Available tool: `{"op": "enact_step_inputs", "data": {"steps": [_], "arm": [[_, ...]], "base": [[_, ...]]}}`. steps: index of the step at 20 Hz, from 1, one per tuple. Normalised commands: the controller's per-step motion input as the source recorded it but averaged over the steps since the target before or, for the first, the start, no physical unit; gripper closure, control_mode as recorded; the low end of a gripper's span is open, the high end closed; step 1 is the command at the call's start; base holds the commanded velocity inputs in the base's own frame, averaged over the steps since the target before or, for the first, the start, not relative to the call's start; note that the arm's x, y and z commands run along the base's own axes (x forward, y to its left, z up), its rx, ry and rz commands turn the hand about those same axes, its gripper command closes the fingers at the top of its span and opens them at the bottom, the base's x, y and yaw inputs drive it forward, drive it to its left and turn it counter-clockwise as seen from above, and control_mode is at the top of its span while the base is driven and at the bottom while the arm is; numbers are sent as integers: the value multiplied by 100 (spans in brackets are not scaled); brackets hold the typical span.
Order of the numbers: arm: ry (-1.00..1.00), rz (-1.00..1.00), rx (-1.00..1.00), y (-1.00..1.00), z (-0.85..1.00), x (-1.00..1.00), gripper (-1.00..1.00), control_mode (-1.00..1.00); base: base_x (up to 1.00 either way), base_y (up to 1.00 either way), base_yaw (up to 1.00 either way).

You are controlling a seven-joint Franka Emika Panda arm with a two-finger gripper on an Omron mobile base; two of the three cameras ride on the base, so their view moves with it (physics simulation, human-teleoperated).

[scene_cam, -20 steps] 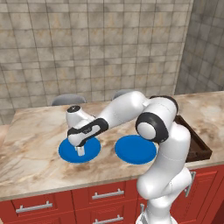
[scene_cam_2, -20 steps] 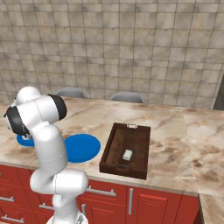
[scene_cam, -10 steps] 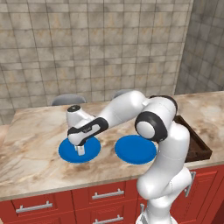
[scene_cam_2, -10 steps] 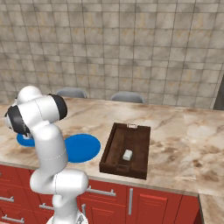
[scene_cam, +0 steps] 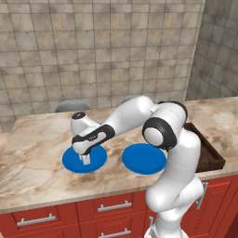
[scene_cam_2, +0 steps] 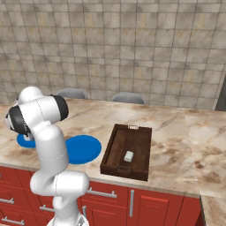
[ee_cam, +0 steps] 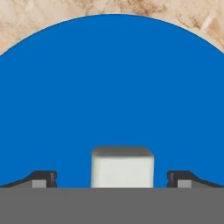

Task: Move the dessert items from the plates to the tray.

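Dessert cube (ee_cam: pixel 123 167) sits on the left blue plate (scene_cam: pixel 84 160), squarely between the two fingertips (ee_cam: pixel 43 178) of the claw (ee_cam: pixel 113 180), which hangs straight over it, spread wide and holding nothing. Both tips flank the cube with clear gaps, so a short drop and a squeeze should catch it. Another cube (scene_cam_2: pixel 128 156) already lies in the tray (scene_cam_2: pixel 115 155), off to the right on the tabletop (scene_cam_2: pixel 176 141).

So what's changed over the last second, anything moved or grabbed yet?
Nothing visibly changed. The claw is open and low over the left blue plate, its fingertips either side of the cream cube there, not yet closed on it. The other cube lies in the wooden tray, and the second blue plate sits bare beside the first.
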Motion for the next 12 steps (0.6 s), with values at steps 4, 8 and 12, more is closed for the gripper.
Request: {"op": "enact_step_inputs", "data": {"steps": [4, 8, 12], "arm": [[0, 2, 0, 0, -17, 0, -100, -100], [0, 2, 0, 0, -13, 0, 100, -100], [0, 1, 0, 0, -1, 0, 100, -100]], "base": [[0, 0, 0], [0, 0, 0], [0, 0, 0]]}}
